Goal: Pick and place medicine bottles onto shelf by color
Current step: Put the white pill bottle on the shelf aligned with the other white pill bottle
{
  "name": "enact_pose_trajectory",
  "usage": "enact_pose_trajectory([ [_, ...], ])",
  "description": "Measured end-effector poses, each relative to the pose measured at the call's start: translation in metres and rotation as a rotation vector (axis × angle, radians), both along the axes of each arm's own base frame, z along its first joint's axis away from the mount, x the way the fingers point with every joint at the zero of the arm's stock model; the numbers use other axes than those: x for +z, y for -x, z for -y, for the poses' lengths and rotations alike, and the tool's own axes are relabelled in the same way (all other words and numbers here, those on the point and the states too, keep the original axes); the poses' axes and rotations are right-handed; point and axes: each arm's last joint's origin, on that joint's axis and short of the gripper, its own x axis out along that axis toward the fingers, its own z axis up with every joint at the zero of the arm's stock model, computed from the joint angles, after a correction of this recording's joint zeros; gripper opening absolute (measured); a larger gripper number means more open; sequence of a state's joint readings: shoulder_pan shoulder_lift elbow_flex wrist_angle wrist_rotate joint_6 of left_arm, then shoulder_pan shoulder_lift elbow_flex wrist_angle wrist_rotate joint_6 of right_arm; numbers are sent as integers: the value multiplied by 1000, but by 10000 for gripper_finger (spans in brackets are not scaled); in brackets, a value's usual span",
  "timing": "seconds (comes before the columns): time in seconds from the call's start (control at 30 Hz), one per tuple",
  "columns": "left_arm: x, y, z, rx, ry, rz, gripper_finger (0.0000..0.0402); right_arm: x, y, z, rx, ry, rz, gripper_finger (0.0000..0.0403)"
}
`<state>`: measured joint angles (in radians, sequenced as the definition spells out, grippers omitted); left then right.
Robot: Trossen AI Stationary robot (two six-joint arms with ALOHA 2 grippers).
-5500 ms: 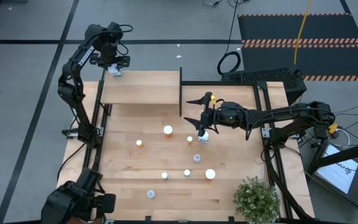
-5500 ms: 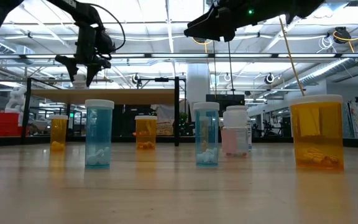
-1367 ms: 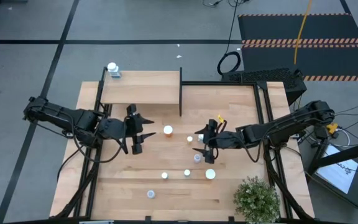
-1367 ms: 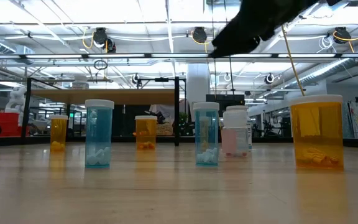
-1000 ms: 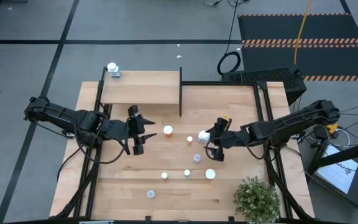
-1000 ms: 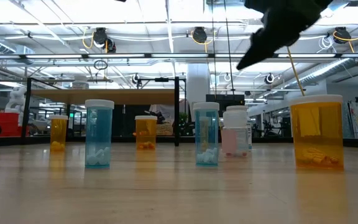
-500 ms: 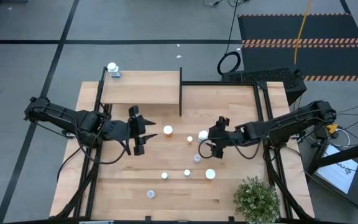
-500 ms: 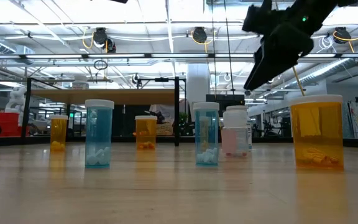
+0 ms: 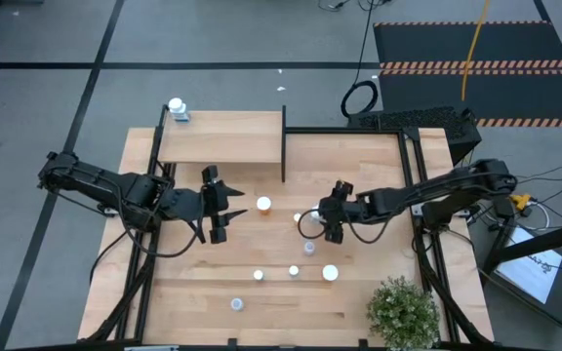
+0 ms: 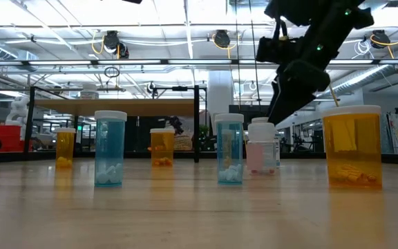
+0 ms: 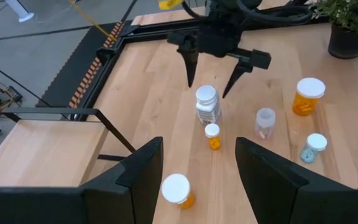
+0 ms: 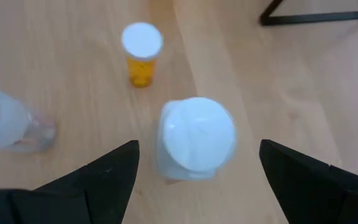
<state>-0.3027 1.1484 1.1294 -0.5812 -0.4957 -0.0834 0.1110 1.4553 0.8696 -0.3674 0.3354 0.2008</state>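
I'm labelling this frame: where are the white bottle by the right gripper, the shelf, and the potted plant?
white bottle [image 12: 197, 135], right wrist view, on its cap.
shelf [image 9: 222, 136], high view, on its bare board.
potted plant [image 9: 402, 312], high view, on its foliage.

Right gripper covers the white bottle from overhead, only a sliver shows between its fingers. In the right wrist view the pale clear bottle beside that gripper is clipped by the frame edge. Potted plant beyond it is cropped. Bottle labels too small to read.
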Motion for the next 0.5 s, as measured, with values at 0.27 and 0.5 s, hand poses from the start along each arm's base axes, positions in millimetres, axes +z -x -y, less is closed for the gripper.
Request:
enact_pose_trajectory([
  [0.27, 0, 0, 0, 0, 0, 0, 200, -6, -8, 6, 12, -68, 23, 294],
  [0.5, 0, 0, 0, -1, -3, -1, 200, -5, -9, 12, -2, -63, 23, 228],
])
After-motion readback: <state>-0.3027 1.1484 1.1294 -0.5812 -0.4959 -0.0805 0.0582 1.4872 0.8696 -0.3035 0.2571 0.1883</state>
